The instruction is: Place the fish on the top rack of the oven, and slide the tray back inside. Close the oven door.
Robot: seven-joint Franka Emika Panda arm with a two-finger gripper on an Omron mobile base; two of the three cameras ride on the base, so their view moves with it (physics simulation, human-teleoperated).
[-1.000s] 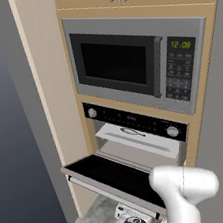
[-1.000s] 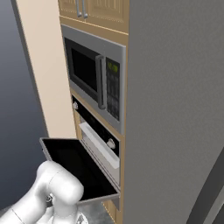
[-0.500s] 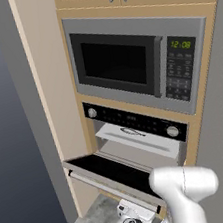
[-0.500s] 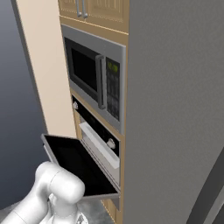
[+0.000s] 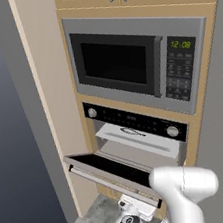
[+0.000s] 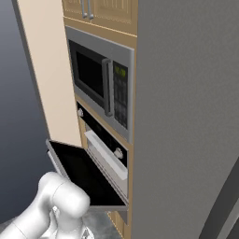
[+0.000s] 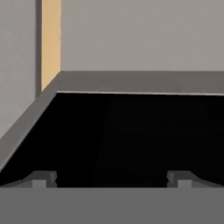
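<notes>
The two dark fingertips (image 7: 43,178) stood spread wide apart with nothing between them, the gripper (image 7: 111,180) facing the black glass of the oven door (image 5: 109,170). The door hung partly open below the oven (image 5: 135,122). Inside, the fish (image 5: 131,132) lay on the pale tray (image 5: 117,132).

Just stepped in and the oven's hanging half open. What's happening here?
The robot arm is working low under the oven door, apparently pushing it up to shut it. The door is partly raised, not yet closed. The fish already lies on the tray, which sits inside the oven below the microwave. In the hand view the gripper faces the door's black glass, fingers spread wide and holding nothing.
</notes>
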